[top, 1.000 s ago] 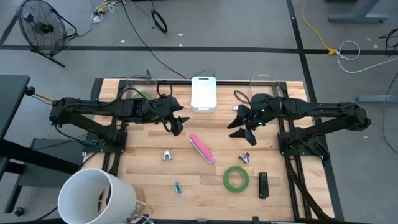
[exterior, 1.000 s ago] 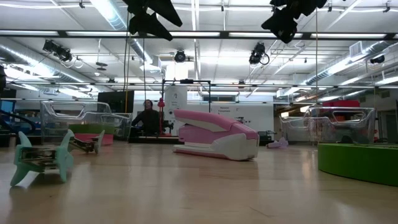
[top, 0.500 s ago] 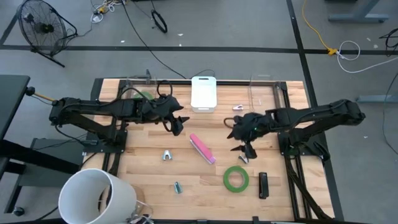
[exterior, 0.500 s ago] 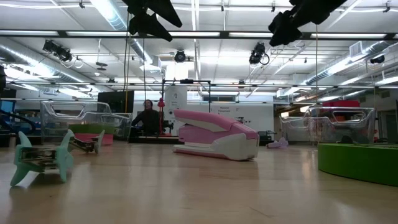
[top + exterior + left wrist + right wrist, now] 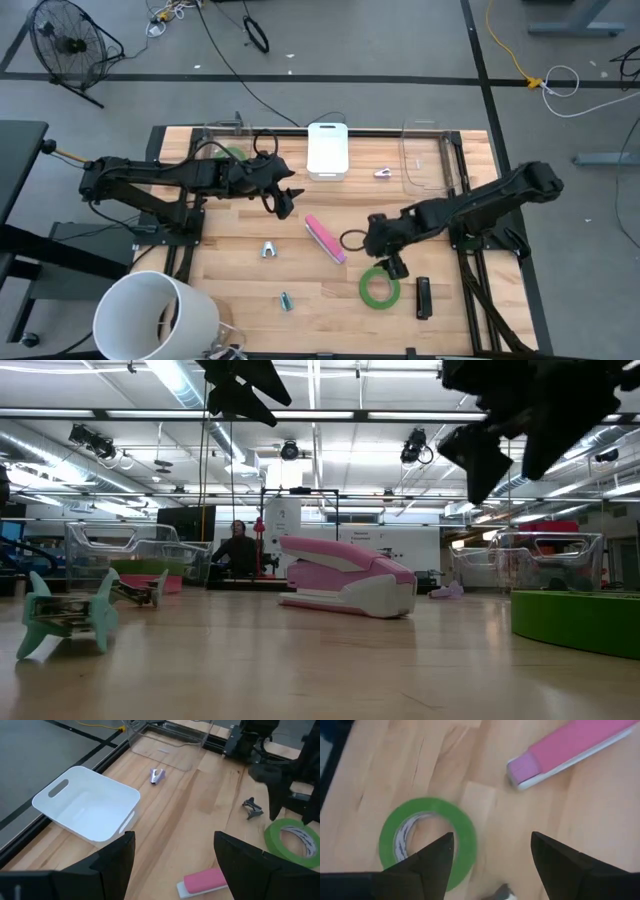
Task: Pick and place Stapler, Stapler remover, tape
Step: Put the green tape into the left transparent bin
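Green tape ring (image 5: 380, 288) lay flat on the wood table (image 5: 230, 270), near the front edge, just past the pink stapler (image 5: 325, 239). Right gripper (image 5: 392, 262) hung just above the ring, fingers spread wide, holding nothing. Left gripper (image 5: 284, 203) waited farther back near the white bin (image 5: 327, 150), fingers wide, empty.

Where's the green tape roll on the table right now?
In the high view the green tape roll lies flat near the table's front edge on the right side, between the pink stapler and a small black item, just below the right hand.
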